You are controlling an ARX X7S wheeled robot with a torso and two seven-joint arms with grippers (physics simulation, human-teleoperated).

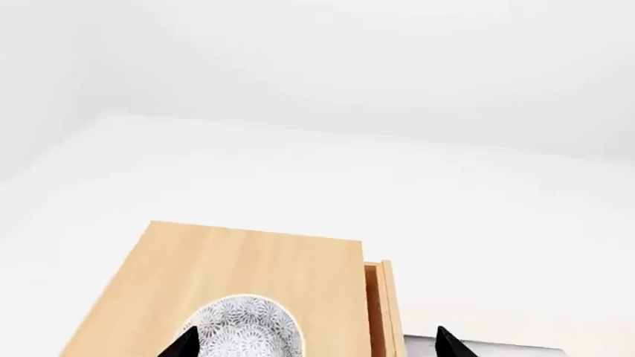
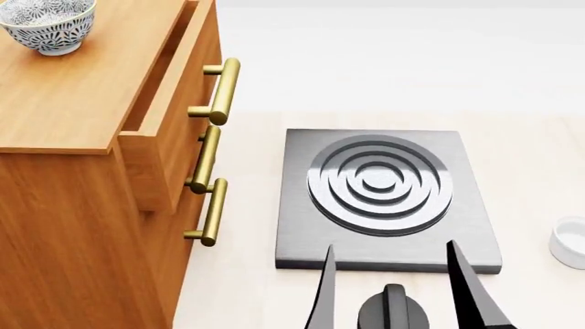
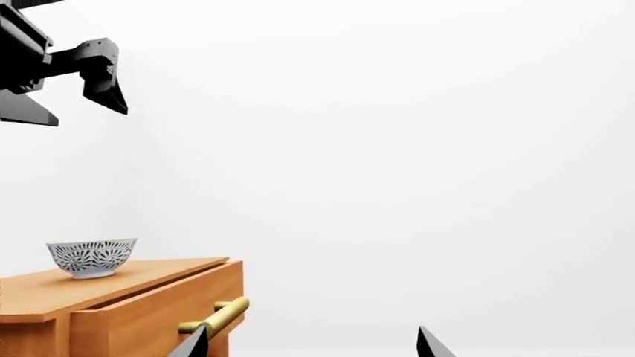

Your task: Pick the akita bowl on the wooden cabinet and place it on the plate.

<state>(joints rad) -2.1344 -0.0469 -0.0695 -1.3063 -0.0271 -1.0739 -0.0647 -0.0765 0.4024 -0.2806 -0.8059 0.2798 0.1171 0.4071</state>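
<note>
Right gripper point(image 2: 395, 288): two slender matt black fingers point(image 2: 322, 295), blade-like and tapering to sharp points, flat-faced with hard straight edges; in the right wrist view only the pointed tips show. Left gripper point(image 3: 85, 83): black, angular and blocky in body, its finger point(image 3: 107, 85) a wedge narrowing to a point; in the left wrist view point(image 1: 312, 346) two dark triangular tips. No cables, screws or markings can be made out

It looked like a bare, simulated kitchen: a grey stove burner point(image 2: 388, 199) with concentric rings lay on a pale tabletop point(image 2: 539, 157), a wooden cabinet point(image 2: 101, 171) with brass handles point(image 2: 222, 90) stood beside it, and blank white walls surrounded everything.
</note>
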